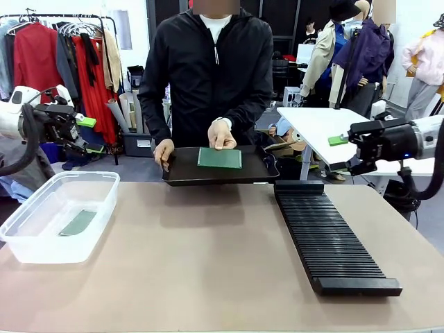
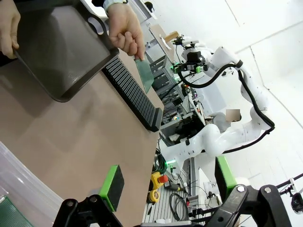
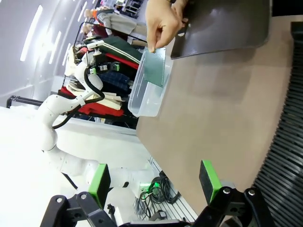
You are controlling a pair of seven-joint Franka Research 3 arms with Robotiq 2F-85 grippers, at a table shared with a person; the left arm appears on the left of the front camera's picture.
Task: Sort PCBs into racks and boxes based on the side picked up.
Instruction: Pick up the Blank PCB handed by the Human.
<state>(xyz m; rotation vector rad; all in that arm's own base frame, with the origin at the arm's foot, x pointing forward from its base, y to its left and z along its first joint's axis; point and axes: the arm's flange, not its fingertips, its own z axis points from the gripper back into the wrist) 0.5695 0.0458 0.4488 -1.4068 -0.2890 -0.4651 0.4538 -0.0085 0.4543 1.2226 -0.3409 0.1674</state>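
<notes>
– PCBs, reporting outward from the end effectors: what is the position?
– Left idle, right moving. The left end effector (image 1: 90, 135) is spread wide and empty, held up off the table (image 1: 208, 277) above the clear box (image 1: 41, 253). The right end effector (image 1: 347, 154) is likewise spread and empty, raised near the far end of the slotted rack (image 1: 333, 243). Neither is near a board.
– And the boards themselves?
– One PCB (image 1: 220, 158) is pinched by its upper edge in the person's hand (image 1: 222, 135), hanging over the black tray (image 1: 182, 172). The other hand (image 1: 164, 151) steadies the tray by its rim. A second PCB (image 1: 78, 222) lies flat on the floor of the box.
– Handling?
– My judgement is thin, light and stiff, with smooth faces that could slip. It may flex or mark if squeezed hard. It is best taken across both faces at the free lower edge or a side edge, clear of the person's fingers.
– Obstructions?
– Fingers on the top edge, and the tray just beneath the board. The rack lies between the right arm and the tray, and the box wall stands below the left arm
</notes>
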